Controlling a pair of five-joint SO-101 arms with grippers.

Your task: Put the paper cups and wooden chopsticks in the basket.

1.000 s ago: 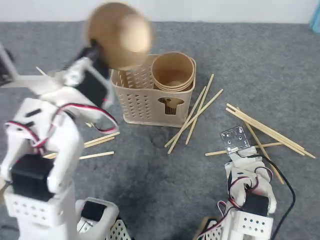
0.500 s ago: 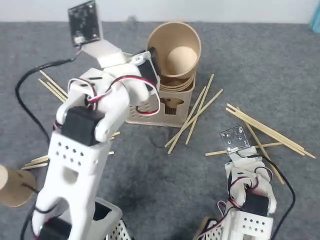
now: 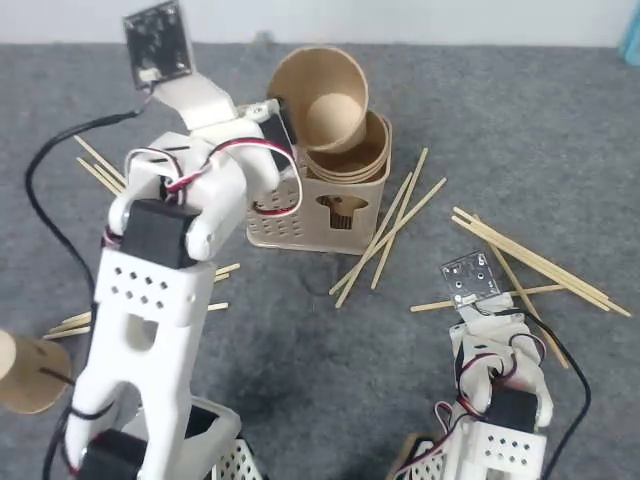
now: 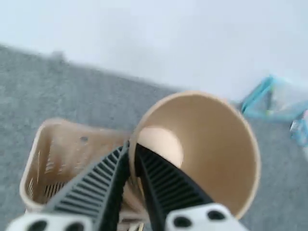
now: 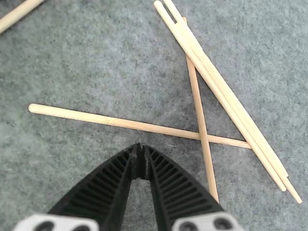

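A tan paper cup (image 3: pixel 320 95) hangs tilted over the beige slotted basket (image 3: pixel 300 215), its mouth facing up and toward the camera. My left gripper (image 3: pixel 275 108) is shut on its rim; in the left wrist view the fingers (image 4: pixel 115 178) pinch the cup (image 4: pixel 207 144) wall above the basket (image 4: pixel 48 154). Stacked cups (image 3: pixel 355 160) sit in the basket's right half. Another cup (image 3: pixel 25 375) lies at the near left edge. My right gripper (image 5: pixel 139 161) is shut and holds nothing, just above the carpet beside loose wooden chopsticks (image 5: pixel 134 125).
Chopsticks lie scattered on the grey carpet: a bunch (image 3: pixel 390 225) leaning at the basket's right, a spread (image 3: pixel 530 260) at the far right, a few (image 3: pixel 100 165) left of the basket. The folded right arm (image 3: pixel 490 370) sits at the near right.
The left arm swung the cup from the left over the basket, then shifted it slightly left above the stacked cups. The right arm has not moved.
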